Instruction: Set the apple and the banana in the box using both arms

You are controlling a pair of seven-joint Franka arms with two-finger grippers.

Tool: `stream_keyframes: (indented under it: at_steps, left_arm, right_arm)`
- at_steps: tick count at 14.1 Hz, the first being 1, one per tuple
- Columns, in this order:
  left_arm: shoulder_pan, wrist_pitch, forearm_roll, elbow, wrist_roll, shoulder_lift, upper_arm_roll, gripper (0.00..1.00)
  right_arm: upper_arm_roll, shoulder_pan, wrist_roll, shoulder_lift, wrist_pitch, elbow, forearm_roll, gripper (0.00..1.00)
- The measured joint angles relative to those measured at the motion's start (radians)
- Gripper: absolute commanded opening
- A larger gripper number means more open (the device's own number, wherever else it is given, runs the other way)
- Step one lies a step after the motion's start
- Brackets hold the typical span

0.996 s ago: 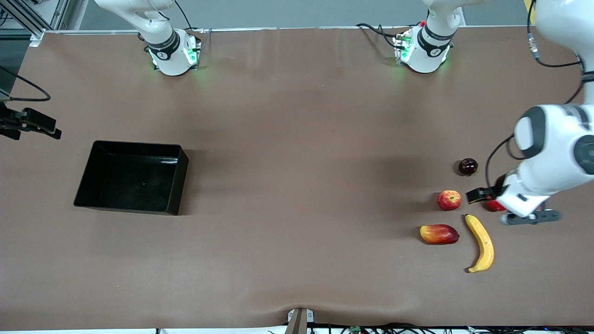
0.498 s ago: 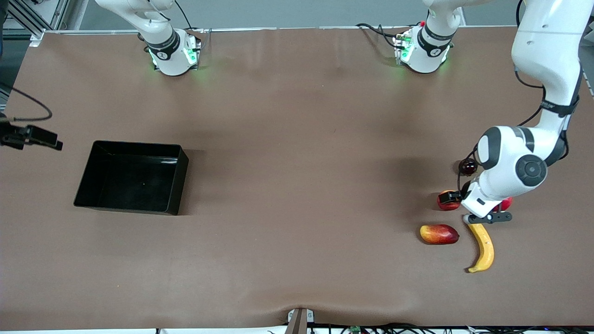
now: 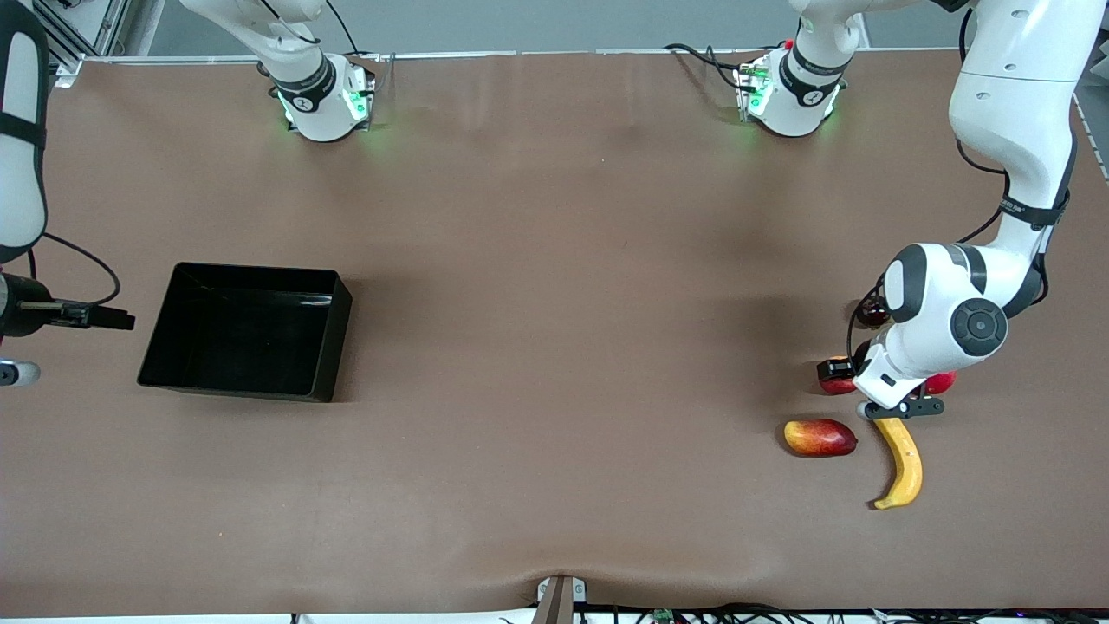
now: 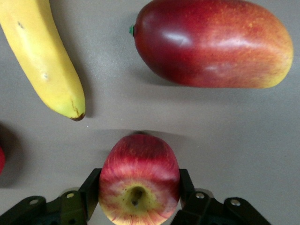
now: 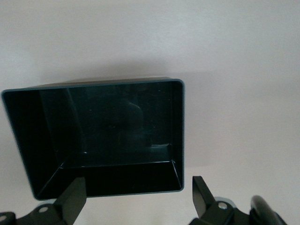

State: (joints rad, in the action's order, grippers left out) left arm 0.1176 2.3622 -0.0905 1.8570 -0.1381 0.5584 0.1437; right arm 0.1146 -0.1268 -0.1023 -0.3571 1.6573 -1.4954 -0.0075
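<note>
The apple (image 4: 138,176), red with yellow streaks and a pale dimple, rests on the table. My left gripper (image 4: 139,193) is low over it with a finger pressed to each side, shut on it. In the front view the left gripper (image 3: 839,374) hides most of the apple (image 3: 829,386). The yellow banana (image 3: 903,459) lies on the table just nearer the front camera; its end shows in the left wrist view (image 4: 42,61). The black box (image 3: 334,342) stands empty toward the right arm's end. My right gripper (image 3: 111,320) is open and empty beside the box (image 5: 181,126).
An elongated red-yellow mango-like fruit (image 3: 820,437) (image 4: 213,44) lies beside the banana, close to the apple. A pink-red round fruit (image 3: 942,381) and a dark round fruit (image 3: 869,314) sit partly hidden by the left arm. A clamp (image 3: 559,598) sits at the table's front edge.
My left arm swung from beside the fruits to over the apple and came down around it. My right gripper moved nearer the front camera beside the box.
</note>
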Motion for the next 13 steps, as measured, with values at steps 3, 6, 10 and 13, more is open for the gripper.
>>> stream_keyframes:
  at_steps: [3, 6, 10, 13]
  left_arm:
    - [0.003, -0.007, 0.000, -0.024, 0.000, -0.039, 0.019, 0.00]
    - [0.003, -0.099, 0.000, -0.048, -0.011, -0.147, 0.039, 0.00]
    - [0.001, -0.234, 0.000, -0.107, -0.033, -0.244, 0.074, 0.00]
    - [0.000, -0.268, 0.000, -0.148, -0.069, -0.240, 0.097, 0.00]
  right_arm:
    - [0.000, -0.058, -0.032, -0.032, 0.006, -0.013, 0.006, 1.00]
    - [-0.001, -0.070, -0.052, -0.052, 0.066, -0.080, 0.026, 1.00]
    - [-0.001, -0.094, -0.154, -0.060, 0.221, -0.203, 0.040, 0.97]
    - [-0.001, -0.141, -0.245, -0.067, 0.394, -0.326, 0.051, 0.44]
